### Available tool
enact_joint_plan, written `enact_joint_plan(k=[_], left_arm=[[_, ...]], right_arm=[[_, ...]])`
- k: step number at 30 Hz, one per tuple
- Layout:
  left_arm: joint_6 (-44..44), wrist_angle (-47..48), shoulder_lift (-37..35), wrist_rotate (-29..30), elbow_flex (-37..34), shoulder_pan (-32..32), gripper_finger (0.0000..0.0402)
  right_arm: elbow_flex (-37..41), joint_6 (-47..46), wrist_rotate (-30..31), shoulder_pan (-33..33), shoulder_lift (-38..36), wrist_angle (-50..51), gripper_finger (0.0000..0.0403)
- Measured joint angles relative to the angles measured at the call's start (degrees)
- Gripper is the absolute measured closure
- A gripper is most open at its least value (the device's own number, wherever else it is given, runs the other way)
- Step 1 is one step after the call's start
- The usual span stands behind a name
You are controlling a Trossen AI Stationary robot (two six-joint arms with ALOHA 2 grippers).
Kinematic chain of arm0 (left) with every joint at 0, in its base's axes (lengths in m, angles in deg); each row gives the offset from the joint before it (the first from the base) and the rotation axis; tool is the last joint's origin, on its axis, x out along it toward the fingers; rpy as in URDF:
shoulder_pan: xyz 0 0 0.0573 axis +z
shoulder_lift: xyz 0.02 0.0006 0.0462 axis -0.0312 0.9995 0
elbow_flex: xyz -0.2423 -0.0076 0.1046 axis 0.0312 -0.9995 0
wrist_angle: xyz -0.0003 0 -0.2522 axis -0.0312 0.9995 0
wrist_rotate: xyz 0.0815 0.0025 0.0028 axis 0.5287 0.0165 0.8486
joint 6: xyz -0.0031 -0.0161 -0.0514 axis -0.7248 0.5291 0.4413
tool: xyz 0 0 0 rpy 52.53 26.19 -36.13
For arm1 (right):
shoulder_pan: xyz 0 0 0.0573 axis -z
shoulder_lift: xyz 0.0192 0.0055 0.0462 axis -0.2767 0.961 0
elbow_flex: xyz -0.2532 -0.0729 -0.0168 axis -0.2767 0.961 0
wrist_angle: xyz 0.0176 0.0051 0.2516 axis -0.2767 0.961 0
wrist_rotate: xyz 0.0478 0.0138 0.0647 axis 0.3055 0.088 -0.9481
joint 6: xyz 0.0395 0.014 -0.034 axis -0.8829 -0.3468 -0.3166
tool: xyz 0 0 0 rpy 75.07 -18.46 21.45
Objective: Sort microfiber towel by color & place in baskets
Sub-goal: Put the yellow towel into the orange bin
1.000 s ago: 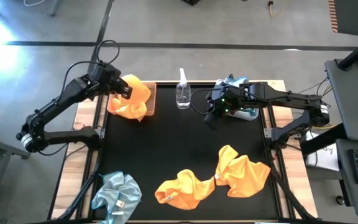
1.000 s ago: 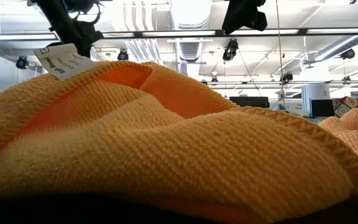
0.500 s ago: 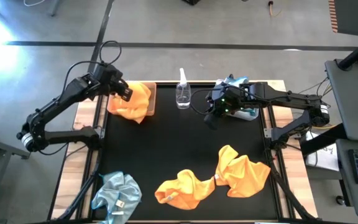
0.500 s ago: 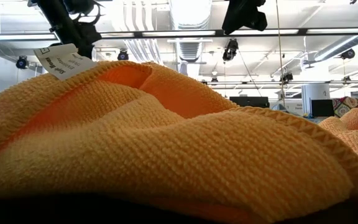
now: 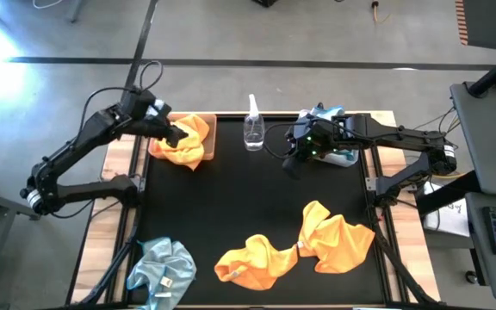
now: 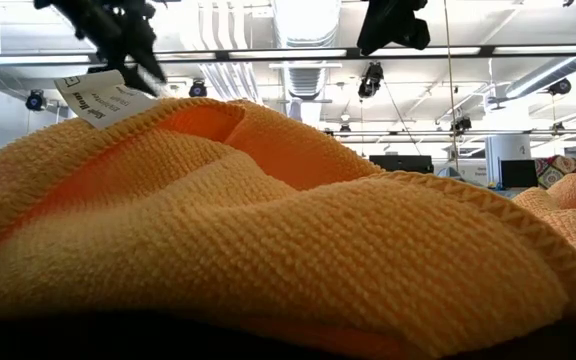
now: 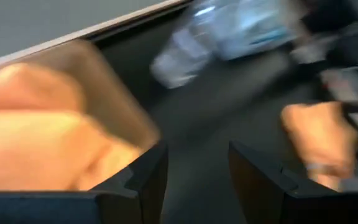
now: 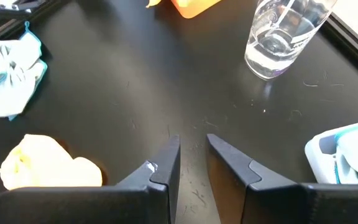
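Table (image 5: 239, 198): black mat on a wooden top, grey concrete floor around it. Low view is mostly blocked by an orange towel (image 6: 268, 230) right at the lens; behind it an open hall ceiling with pipes and strip lights.

Left gripper (image 5: 182, 138) sits over the brown basket (image 5: 211, 138) at the far left corner, jaws open and empty. An orange towel (image 5: 183, 142) lies in that basket. Left wrist view is blurred, so contact with the cloth is hard to call.

Right gripper (image 5: 293, 162) hovers over the mat beside the grey-blue basket (image 5: 348, 158) at the far right corner, jaws narrowly apart, holding nothing. A blue towel (image 5: 327, 113) is in that basket.

Spray bottle (image 5: 253, 127) stands at the far edge between the baskets.

Still on the mat: two orange towels (image 5: 295, 244) touching near the front edge, one blue towel (image 5: 162, 271) at the front left corner.
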Motion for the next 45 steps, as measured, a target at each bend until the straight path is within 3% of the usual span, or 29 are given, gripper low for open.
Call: enact_joint_plan(k=[6, 12, 18, 22, 29, 35, 41, 45], left_arm=[[7.8, -12.4, -7.0, -4.9, 0.0, -4.3, 0.0248], [14.1, -24.2, -12.7, -4.9, 0.0, -12.5, 0.0248], [16.8, -27.5, -14.0, 0.7, 0.1, -21.8, 0.0248], [17.3, -27.3, -12.0, 4.0, 0.0, -27.3, 0.0248], [17.6, -27.2, -5.1, 4.5, 0.0, -34.7, 0.0248], [17.8, -27.2, 0.4, 4.6, 0.0, -38.9, 0.0248], [18.4, -27.2, 4.2, 4.8, 3.4, -42.5, 0.0248], [18.4, -27.3, 7.2, 10.5, 7.8, -46.2, 0.0248]], right_arm=[[0.0, -1.6, -0.5, -0.3, -0.1, -2.2, 0.0335], [-0.5, -2.1, -0.5, -0.4, -0.1, -2.9, 0.0335], [-0.5, -5.0, -0.7, -1.5, -0.1, -3.2, 0.0335], [-0.5, -7.2, -0.7, -3.2, -0.1, -3.8, 0.0335], [-0.5, -12.7, -0.8, -7.2, -0.1, -3.8, 0.0335], [-0.5, -16.2, -6.0, -11.2, -0.1, -2.8, 0.0335], [-0.5, -20.4, -10.9, -15.8, -0.1, 4.4, 0.0335], [-0.5, -20.8, -12.6, -18.8, -0.1, 12.2, 0.0335]])
